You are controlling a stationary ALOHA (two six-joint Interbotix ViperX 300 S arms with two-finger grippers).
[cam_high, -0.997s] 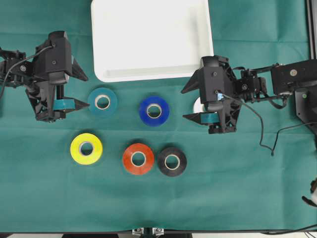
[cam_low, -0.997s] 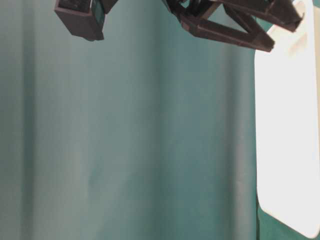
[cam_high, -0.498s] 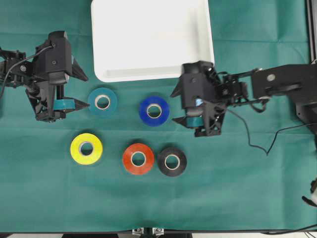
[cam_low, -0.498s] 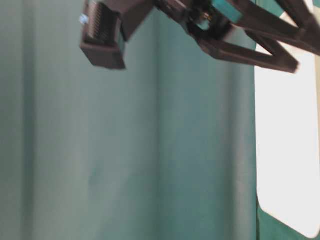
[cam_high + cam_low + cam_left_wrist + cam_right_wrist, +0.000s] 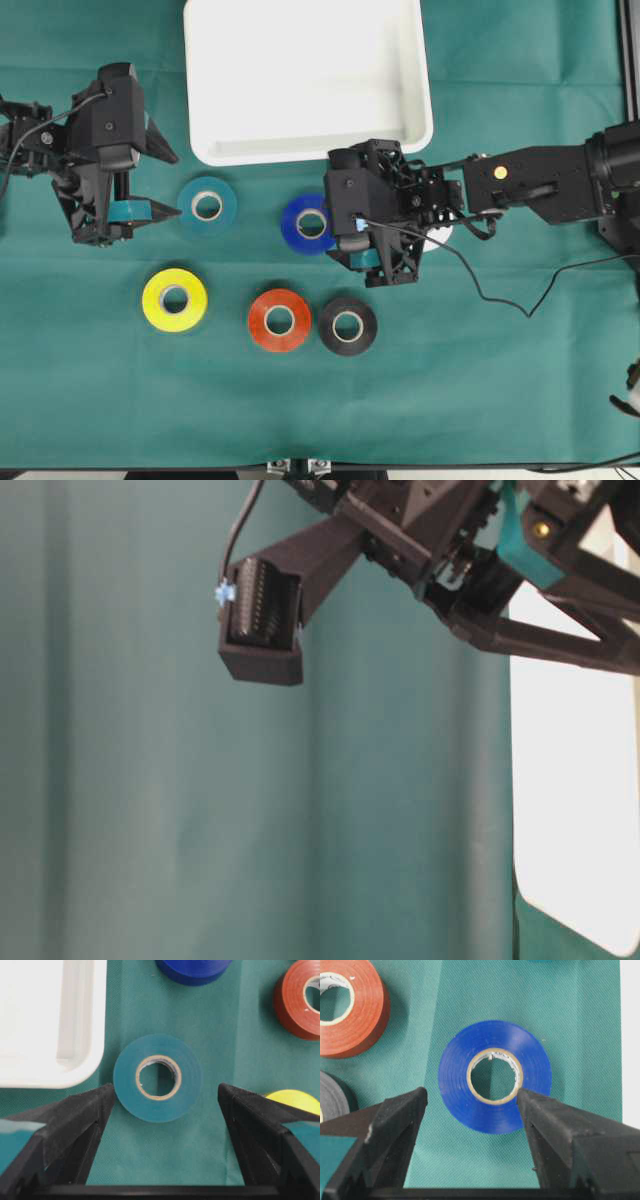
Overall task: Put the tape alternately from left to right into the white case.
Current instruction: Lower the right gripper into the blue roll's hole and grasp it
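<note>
Green-clothed bench (image 5: 500, 400): six tape rolls flat below the white case (image 5: 300, 150). Right hand (image 5: 472, 1105) wide open, empty, over blue roll (image 5: 495, 1076). Left hand (image 5: 162, 1105) likewise before teal roll (image 5: 157, 1077). White roll (image 5: 438, 236) mostly hidden, apparently.

Lab bench: green cloth (image 5: 500, 400)

The green table covering (image 5: 470, 990) is matt woven cloth with a fine ribbed weave. The round blue tape roll (image 5: 495, 1076) is smooth, glossy plastic around a pale papery core. The rectangular white case (image 5: 300, 80) looks like smooth, faintly shiny plastic.
</note>
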